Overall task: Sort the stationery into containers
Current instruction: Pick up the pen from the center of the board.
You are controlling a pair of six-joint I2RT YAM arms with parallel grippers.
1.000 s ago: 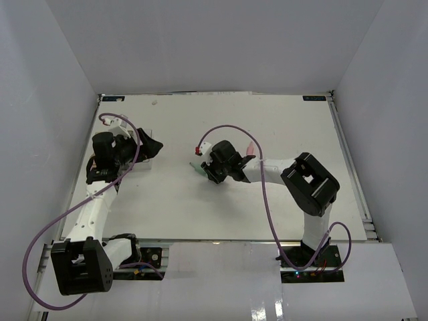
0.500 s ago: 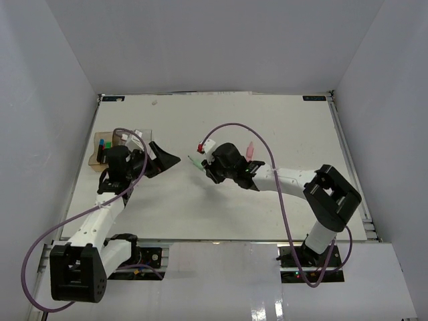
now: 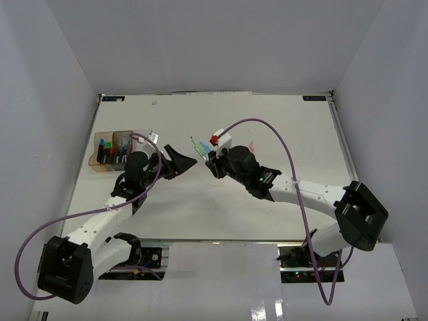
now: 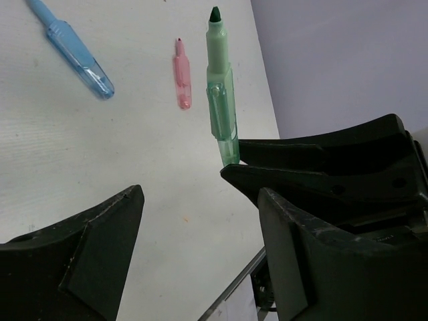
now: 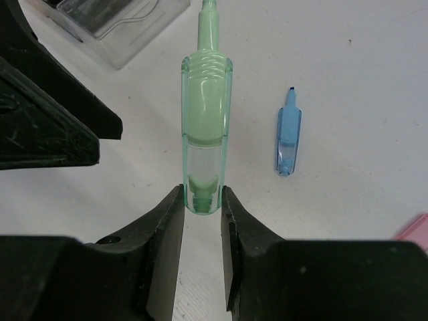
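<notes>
Bright, even light throws faint soft shadows on the white table (image 3: 221, 200); focus mostly sharp.

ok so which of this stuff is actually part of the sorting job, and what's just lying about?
Job: green marker, in the right claw; blue marker and pink marker, on the table; containers, with highlighters inside.
Just there: purple cable; small mark on the table's far side.

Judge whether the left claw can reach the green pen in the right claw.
Probably yes: the open left claw faces the green pen, which sticks out free beyond the right claw.
</notes>
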